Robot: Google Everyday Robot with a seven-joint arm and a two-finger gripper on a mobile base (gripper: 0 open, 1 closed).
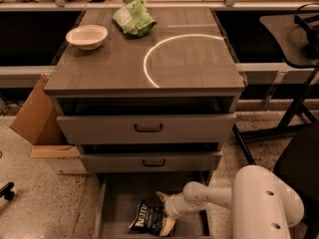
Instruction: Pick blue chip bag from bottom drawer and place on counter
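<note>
Reaching stage: the gripper [164, 212] is set low inside the bottom drawer [115, 203], at the right end of the blue chip bag [149, 217].
Gripper state: the fingers [161, 197] are seen spread, one behind and one in front of the bag's right end; no pinch is judged made yet.
Bag place: laid flat on the drawer floor, face up, near the front middle.
Done: the drawer is open and the bag is reached.
Left: the bag is to be clamped, lifted out and set on the counter [189, 68].
Bag axis: the long axis is judged roughly left-right across the drawer, slightly tilted; the white edge is turned front-left; which end is the top cannot be told.
</note>
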